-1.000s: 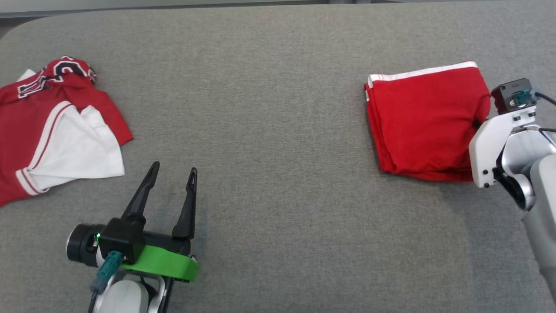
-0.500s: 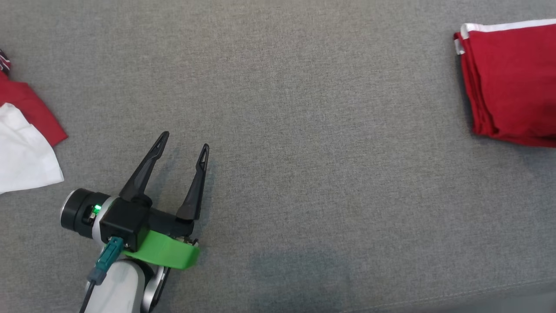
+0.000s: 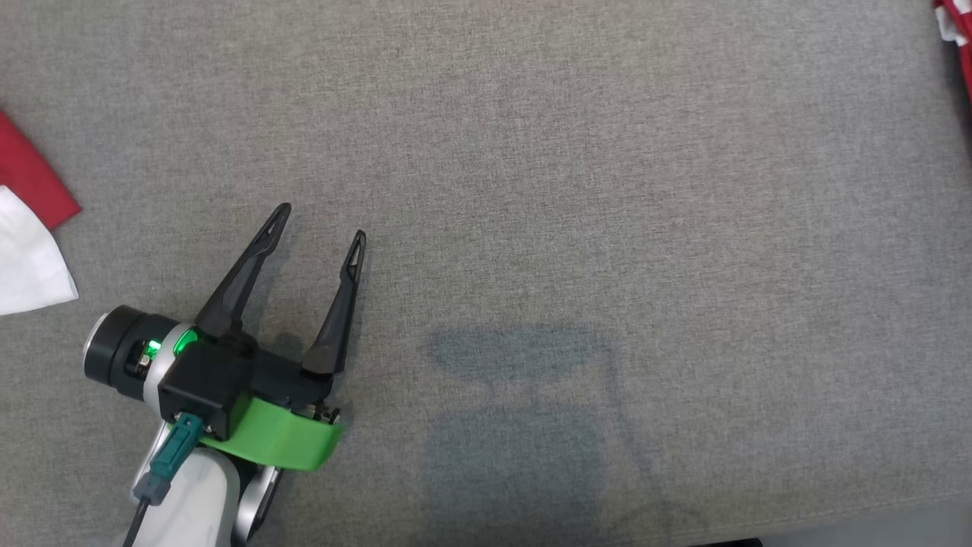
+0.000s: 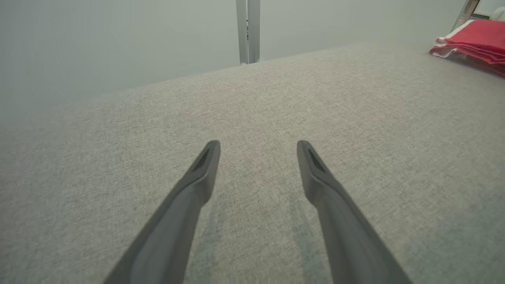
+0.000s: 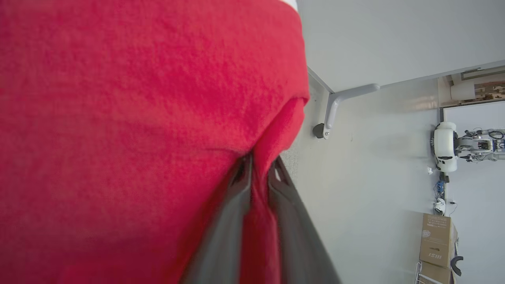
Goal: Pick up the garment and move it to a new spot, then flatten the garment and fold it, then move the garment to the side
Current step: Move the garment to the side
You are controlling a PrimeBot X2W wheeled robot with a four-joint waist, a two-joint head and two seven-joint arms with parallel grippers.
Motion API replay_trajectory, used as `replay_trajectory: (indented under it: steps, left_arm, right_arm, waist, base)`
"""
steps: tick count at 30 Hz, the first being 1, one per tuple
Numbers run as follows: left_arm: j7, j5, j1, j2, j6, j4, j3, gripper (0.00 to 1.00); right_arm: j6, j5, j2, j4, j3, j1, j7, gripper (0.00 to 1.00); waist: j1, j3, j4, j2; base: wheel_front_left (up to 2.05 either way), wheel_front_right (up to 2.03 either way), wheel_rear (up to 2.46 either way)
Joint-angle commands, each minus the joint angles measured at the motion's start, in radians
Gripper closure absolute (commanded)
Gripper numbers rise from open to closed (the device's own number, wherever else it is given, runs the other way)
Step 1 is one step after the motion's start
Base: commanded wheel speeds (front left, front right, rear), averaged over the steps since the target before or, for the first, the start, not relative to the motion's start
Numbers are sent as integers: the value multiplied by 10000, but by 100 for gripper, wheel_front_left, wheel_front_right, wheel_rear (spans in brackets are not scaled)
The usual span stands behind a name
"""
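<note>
The folded red garment (image 3: 958, 45) with a white trim shows at the top right corner of the head view and at the far right in the left wrist view (image 4: 473, 39). In the right wrist view its red cloth (image 5: 138, 118) hangs close to the camera, and my right gripper (image 5: 261, 161) is shut on a pinched fold of it. My left gripper (image 3: 320, 221) is open and holds nothing at the lower left of the grey surface, fingers (image 4: 205, 165) spread just above the bare fabric, far from the garment.
A second red and white garment (image 3: 26, 228) lies at the left edge. The grey padded surface (image 3: 531, 190) ends at a front edge (image 3: 873, 516) at the lower right. Beyond it, the right wrist view shows cardboard boxes (image 5: 436, 244) and another machine (image 5: 446, 152).
The head camera has moved closer and down, so both garments slid to the picture's edges and the right arm left it. The left gripper stays open, the right gripper's grip unchanged.
</note>
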Motion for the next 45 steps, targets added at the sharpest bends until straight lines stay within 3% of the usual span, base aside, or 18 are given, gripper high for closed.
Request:
replay_trajectory:
  steps: [1, 9, 18, 21, 27, 31, 40, 45]
  left_arm:
    - [-2, 40, -186, 73, 42, -38, -24, 0]
    - [-310, 90, -208, -62, 166, 249, -158, 0]
    - [-691, -463, 109, -618, 405, 1222, -12, 0]
    - [-749, -752, 268, -813, 490, 1549, 206, 0]
    - [-760, -1214, 648, -1124, 612, 2119, 652, 0]
    - [-762, -1206, 822, -1213, 1073, 2547, 1015, 0]
    - [-764, -1593, 1054, -1187, 1431, 3013, 1591, 0]
    - [-649, -1421, 1134, -1028, 1577, 3235, 1538, 0]
  right_arm:
    - [-21, -165, 48, 268, -18, -144, -84, 0]
    - [-21, -996, 703, 970, -462, -175, -762, 0]
    - [-21, -1087, 1704, 667, -1682, 766, -2504, 0]
    - [-20, -779, 2256, 355, -2412, 1286, -3063, 0]
    - [-20, 197, 3976, -567, -4026, 2429, -3943, 0]
    - [-18, 472, 4975, -1371, -4110, 3382, -3877, 0]
    - [-18, 997, 6972, -3069, -3864, 4895, -3991, 0]
    - [-17, 930, 7621, -3661, -3395, 5587, -4081, 0]
  waist:
    - [-1, 174, 96, -1]
    - [-1, -255, 219, -1]
    - [-1, -1797, 481, -1]
    - [-1, -2376, 549, -1]
    - [-1, -3500, 672, -1]
    - [-1, -4083, 760, -1]
    - [-1, -4935, 858, -1]
    - [-1, -5228, 974, -1]
  base:
    - [0, 0, 0]
    - [0, 0, 0]
    - [0, 0, 0]
    - [0, 0, 0]
    - [0, 0, 0]
    - [0, 0, 0]
    - [0, 0, 0]
    - [0, 0, 0]
